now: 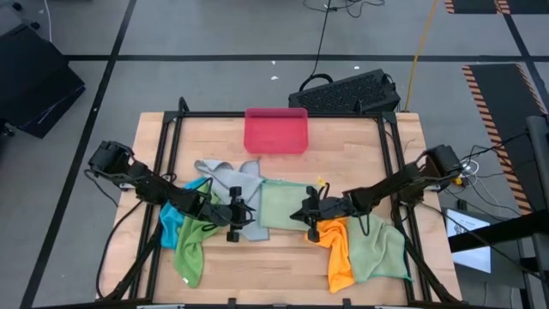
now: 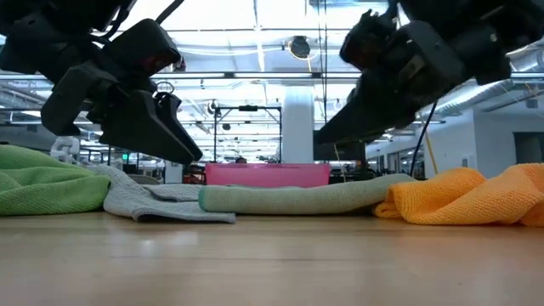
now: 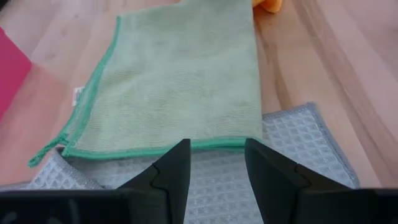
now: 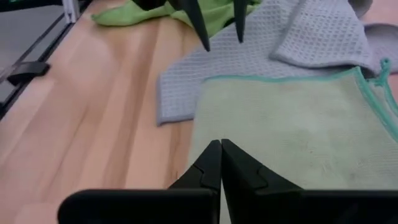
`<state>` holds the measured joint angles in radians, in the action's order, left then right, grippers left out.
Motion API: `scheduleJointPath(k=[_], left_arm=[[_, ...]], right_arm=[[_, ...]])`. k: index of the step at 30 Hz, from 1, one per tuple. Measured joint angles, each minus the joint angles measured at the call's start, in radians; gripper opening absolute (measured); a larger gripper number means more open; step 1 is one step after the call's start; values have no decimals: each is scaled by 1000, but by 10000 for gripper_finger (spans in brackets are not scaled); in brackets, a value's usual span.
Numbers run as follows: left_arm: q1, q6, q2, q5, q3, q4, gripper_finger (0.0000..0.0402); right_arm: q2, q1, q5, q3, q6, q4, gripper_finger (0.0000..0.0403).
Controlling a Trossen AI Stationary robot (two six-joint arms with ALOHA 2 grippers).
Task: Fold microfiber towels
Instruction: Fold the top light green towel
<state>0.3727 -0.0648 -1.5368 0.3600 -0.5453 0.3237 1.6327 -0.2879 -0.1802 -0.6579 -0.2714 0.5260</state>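
A pale green towel (image 1: 283,206) lies flat at mid-table, its left edge (image 3: 155,149) resting on a light grey waffle towel (image 1: 230,182). My left gripper (image 3: 217,165) is open just above the grey towel, its fingers at that green edge with nothing between them. My right gripper (image 4: 221,152) is shut and empty, raised over the pale green towel's right part. In the low view both grippers (image 2: 189,155) (image 2: 327,136) hang clear of the cloths. A blue towel (image 1: 171,221) and a bright green one (image 1: 190,251) lie crumpled at the left. An orange towel (image 1: 339,253) and a light green one (image 1: 379,251) lie at the right.
A pink-red tray (image 1: 276,130) stands at the table's far middle. A black case (image 1: 347,90) lies beyond the far edge, right of the tray. Dark frame rails (image 1: 171,146) run along the table's sides. Bare wood (image 1: 283,275) shows along the near edge between the cloth heaps.
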Motion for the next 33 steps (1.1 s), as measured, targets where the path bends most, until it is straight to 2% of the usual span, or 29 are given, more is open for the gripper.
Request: scheduleJointPath(k=[4,8,12,16,23,28,33], left_arm=[[2,-2,0,6,0,5,162],[2,-16,0,34,-6,29,195],[7,-16,0,36,-68,-18,234],[20,11,0,40,-135,-87,259],[23,57,-4,51,-160,-86,266],[39,61,-75,35,-166,-79,267],[42,65,-178,32,-223,-96,267]], right_arm=[[-21,-1,-6,35,15,-3,2],[-21,13,-2,79,22,37,2],[-20,15,-13,132,2,146,2],[-20,14,-87,161,-14,187,2],[-20,11,-81,161,-21,170,2],[-20,11,-77,161,6,163,2],[-20,11,-51,161,22,146,2]])
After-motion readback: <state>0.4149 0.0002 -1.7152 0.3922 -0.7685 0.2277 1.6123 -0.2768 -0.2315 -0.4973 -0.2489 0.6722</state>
